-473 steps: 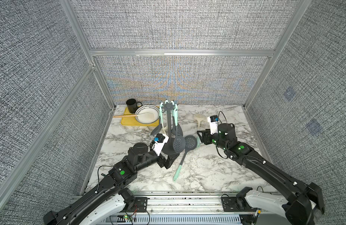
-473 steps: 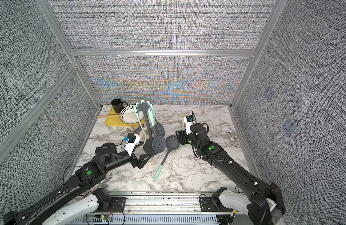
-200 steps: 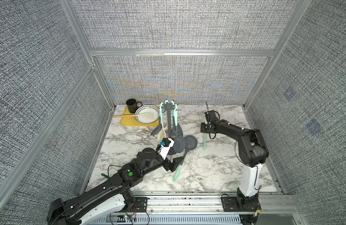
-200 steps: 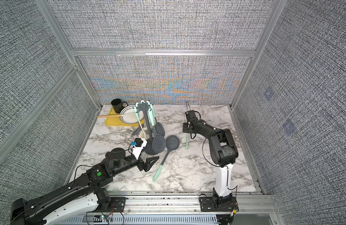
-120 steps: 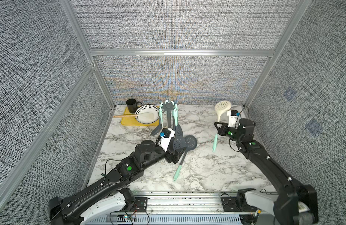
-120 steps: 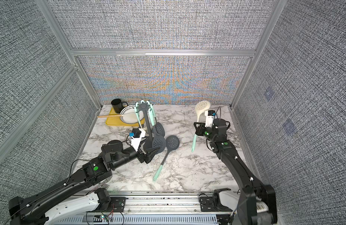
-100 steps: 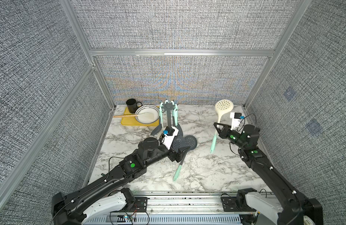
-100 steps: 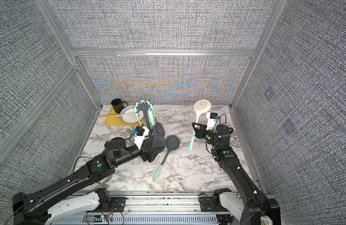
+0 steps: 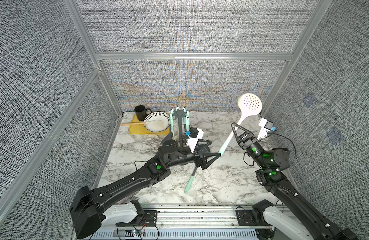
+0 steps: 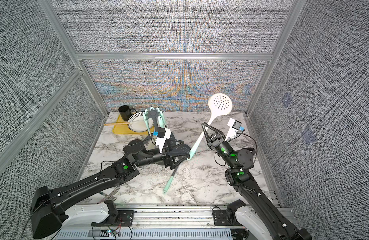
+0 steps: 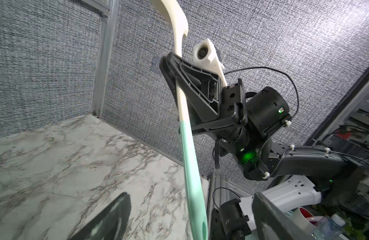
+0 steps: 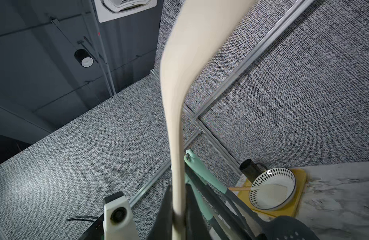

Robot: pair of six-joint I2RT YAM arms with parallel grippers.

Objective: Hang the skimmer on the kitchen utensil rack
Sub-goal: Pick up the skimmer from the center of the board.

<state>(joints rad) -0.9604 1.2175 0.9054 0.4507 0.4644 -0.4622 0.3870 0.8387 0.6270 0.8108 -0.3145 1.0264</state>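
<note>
Marble table [image 9: 221, 187], both arms reaching in from its near edge. The kitchen utensil rack [image 9: 180, 113] stands upright toward the rear, left of centre, with several utensils already on its hooks. A dark slotted spoon [image 9: 189, 184] lies flat in front of it. The skimmer [image 9: 249, 103] is clear of the table, held in the air over the right half and well apart from the rack. The right gripper [image 9: 234, 129] is pinched on the pale part of the handle, below the head. The left gripper [image 9: 214, 149] is spread wide, with the mint end of the handle lying between its fingers; the left wrist view suggests neither finger touches it. I read this step as a hand-over from right to left. To do it well, I would close the left jaws on the flat faces of the mint section, a little up from the tip, so that the hanging eye [image 11: 204, 225] stays free for a hook. I would open the right jaws only once that grip is firm, since the head sits far out on a long lever and may swing. The long axis runs steeply aslant. The perforated head is high and toward the rear right corner, its holed face turned to the top views. The eye end points down toward the table's middle, so I judge the skimmer must be turned end for end before hanging.
</note>
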